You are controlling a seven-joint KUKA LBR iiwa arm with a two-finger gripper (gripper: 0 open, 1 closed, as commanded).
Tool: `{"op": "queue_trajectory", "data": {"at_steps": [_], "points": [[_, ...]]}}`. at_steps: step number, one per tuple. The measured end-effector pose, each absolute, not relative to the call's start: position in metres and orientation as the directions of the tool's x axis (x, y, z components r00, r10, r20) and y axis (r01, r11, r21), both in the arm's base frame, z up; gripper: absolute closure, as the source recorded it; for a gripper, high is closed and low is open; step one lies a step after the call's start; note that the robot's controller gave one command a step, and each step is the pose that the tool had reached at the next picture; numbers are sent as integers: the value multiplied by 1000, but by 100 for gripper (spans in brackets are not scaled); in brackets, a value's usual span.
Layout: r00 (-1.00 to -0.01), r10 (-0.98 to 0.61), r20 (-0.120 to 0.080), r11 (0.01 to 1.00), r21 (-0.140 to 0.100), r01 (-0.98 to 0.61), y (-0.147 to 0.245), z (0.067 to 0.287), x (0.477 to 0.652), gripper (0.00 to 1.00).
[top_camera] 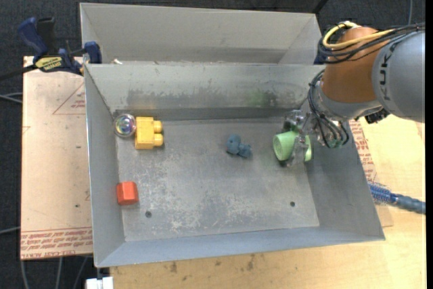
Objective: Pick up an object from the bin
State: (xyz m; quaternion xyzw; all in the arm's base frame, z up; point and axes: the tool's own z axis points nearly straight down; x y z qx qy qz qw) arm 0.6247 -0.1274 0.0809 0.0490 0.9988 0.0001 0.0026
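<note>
My gripper (pixel 296 139) hangs at the right side of the bin, near its back wall. A light green cup-like thing (pixel 285 145) sits between its fingers, tipped on its side with its mouth to the left. A small blue-grey lump (pixel 238 147) lies on the bin floor a short way left of the gripper.
A yellow toy brick (pixel 149 132) lies at the back left with a clear shiny ball (pixel 124 125) touching its left side. An orange-red block (pixel 126 193) rests near the left wall, further forward. The arm with its orange cover comes in over the right rim.
</note>
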Motion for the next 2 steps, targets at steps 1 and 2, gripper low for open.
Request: {"op": "queue_trajectory", "data": {"at_steps": [1, 2], "points": [[-995, 96, -12, 995, -1, 96, -136, 199, 620, 100], [-930, 366, -8, 930, 1, 366, -155, 262, 613, 100]]}}
